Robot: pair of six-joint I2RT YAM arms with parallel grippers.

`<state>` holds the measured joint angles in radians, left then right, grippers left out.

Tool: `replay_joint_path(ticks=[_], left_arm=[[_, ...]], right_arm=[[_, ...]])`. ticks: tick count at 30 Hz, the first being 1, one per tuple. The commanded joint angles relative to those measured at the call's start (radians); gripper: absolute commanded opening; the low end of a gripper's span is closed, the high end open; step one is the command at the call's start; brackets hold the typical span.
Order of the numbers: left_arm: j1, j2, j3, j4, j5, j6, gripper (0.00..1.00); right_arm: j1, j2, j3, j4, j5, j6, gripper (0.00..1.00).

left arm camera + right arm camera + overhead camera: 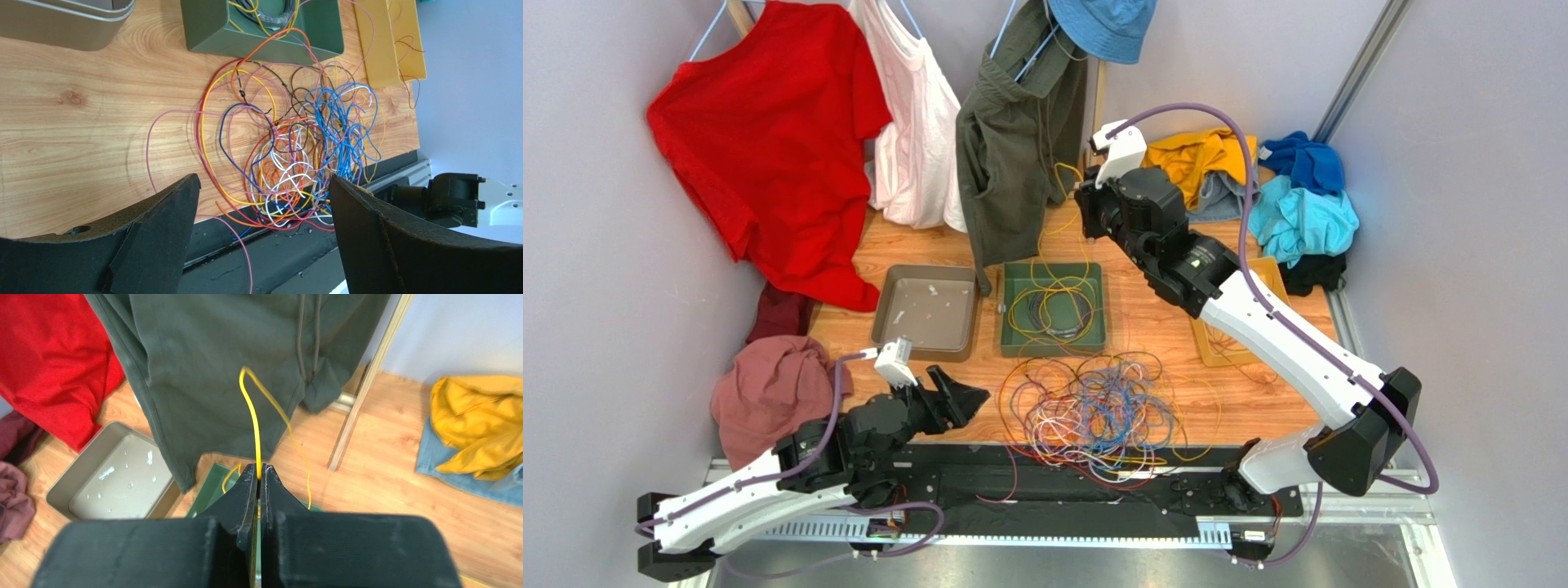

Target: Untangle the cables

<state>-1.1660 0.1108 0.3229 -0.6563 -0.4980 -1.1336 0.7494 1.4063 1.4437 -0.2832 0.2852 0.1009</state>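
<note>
A tangle of cables (1093, 410) in yellow, orange, blue, purple, red and white lies on the wooden table near its front edge. My left gripper (967, 398) hovers just left of the tangle, open and holding nothing. In the left wrist view the cables (294, 153) lie beyond and between the spread fingers of that gripper (264, 179). My right gripper (1087, 206) is raised at the back, above the green tray (1008, 306), and is shut on a yellow cable (255, 416). This cable loops up from the pinched fingertips of the gripper (258, 468) and hangs down into the tray.
The green tray holds several coiled yellow cables. A grey tray (891, 306) stands to its left and a flat yellow tray (1216, 349) under the right arm. Clothes hang at the back: red shirt (768, 135), dark green garment (1020, 135). Piles of cloth lie at both sides.
</note>
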Motion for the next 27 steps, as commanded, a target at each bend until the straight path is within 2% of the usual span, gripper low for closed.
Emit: replay_joint_path(ticks=[1, 10, 15, 20, 27], left_arm=[[-0.004, -0.008, -0.019, 0.007, 0.016, -0.028, 0.86], [-0.004, -0.008, -0.038, 0.011, 0.044, -0.041, 0.86], [-0.004, -0.005, -0.047, 0.023, 0.041, -0.038, 0.86], [-0.006, 0.004, -0.059, 0.052, 0.047, -0.038, 0.86], [-0.006, 0.023, -0.061, 0.064, 0.052, -0.037, 0.86]], right_arm=[[-0.002, -0.021, -0.098, 0.096, -0.021, 0.049, 0.00], [0.002, -0.012, -0.324, 0.153, -0.093, 0.157, 0.00], [0.062, -0.079, -0.445, 0.191, -0.086, 0.195, 0.00], [0.160, -0.182, -0.512, 0.207, -0.024, 0.209, 0.00], [0.209, -0.262, -0.508, 0.207, 0.038, 0.197, 0.00]])
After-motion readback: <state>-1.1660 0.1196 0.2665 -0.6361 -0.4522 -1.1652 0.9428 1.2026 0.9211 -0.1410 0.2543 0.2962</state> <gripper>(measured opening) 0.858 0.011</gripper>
